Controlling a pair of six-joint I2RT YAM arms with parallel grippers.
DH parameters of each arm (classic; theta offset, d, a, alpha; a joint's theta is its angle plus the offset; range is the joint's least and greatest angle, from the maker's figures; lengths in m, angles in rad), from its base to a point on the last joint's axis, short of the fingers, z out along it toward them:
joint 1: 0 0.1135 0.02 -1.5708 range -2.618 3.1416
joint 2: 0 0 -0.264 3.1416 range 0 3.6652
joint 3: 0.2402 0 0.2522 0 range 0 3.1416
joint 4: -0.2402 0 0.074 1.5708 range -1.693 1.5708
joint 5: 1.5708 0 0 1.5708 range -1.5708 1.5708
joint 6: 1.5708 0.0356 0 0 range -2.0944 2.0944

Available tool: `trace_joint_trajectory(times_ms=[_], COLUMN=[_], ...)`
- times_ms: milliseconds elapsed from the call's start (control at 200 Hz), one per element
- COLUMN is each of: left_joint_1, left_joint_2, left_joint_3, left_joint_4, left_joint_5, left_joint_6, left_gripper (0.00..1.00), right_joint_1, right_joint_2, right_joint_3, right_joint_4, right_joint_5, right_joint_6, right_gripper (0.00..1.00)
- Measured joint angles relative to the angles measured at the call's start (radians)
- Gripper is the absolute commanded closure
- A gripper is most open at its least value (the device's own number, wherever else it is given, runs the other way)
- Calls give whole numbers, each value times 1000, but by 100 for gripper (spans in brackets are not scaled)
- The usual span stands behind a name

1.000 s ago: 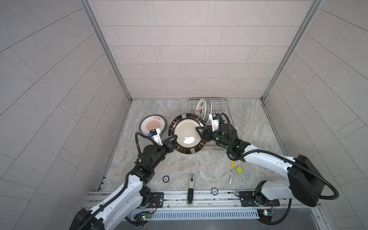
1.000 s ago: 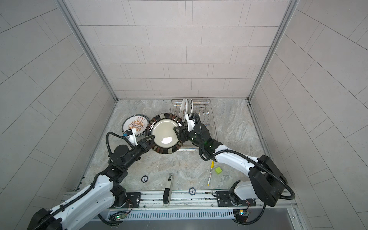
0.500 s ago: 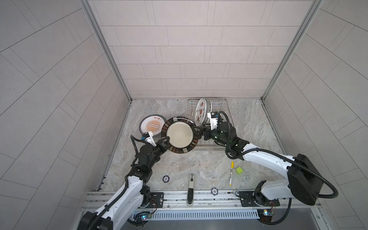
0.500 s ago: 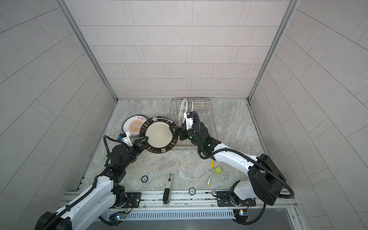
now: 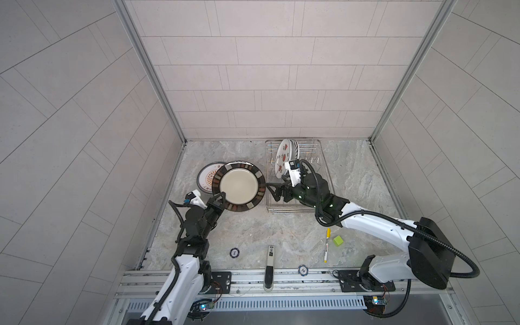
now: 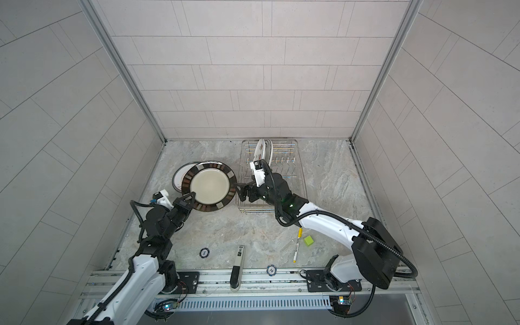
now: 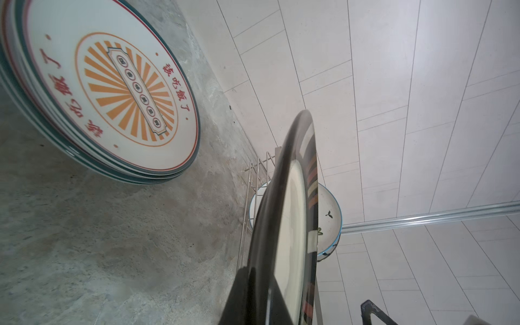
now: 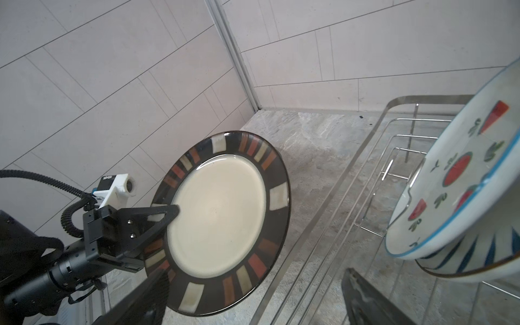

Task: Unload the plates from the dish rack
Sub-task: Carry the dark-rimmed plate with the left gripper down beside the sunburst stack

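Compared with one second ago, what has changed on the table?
The right pincer let go of the brown-rimmed plate and stands open. The left pincer, shut on it, carried it left toward the sunburst stack. The rack plates stayed, the stack too.

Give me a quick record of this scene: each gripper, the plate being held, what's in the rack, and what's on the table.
Left gripper: shut on the brown-rimmed plate, gripping its rim
Right gripper: open, empty, apart from that plate
Dish rack: watermelon plate in front, navy-striped plate behind
Table: stack of sunburst plates
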Motion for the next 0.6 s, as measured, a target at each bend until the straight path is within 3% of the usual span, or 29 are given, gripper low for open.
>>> trace_joint_trajectory(times_ms=[285, 600], left_joint_1=[114, 122], left_joint_2=[-111, -198], left_joint_3=[-1, -1], left_joint_4=[-174, -377], left_joint_5=[7, 25], left_joint_6=[-5, 53], left_gripper=[100, 100], right_joint_1=[19, 32], right_joint_2=[93, 184], right_joint_3=[114, 249], right_joint_4=[-69, -186], right_joint_5=[9, 8], right_joint_6=[-45, -84], right_gripper=[0, 1])
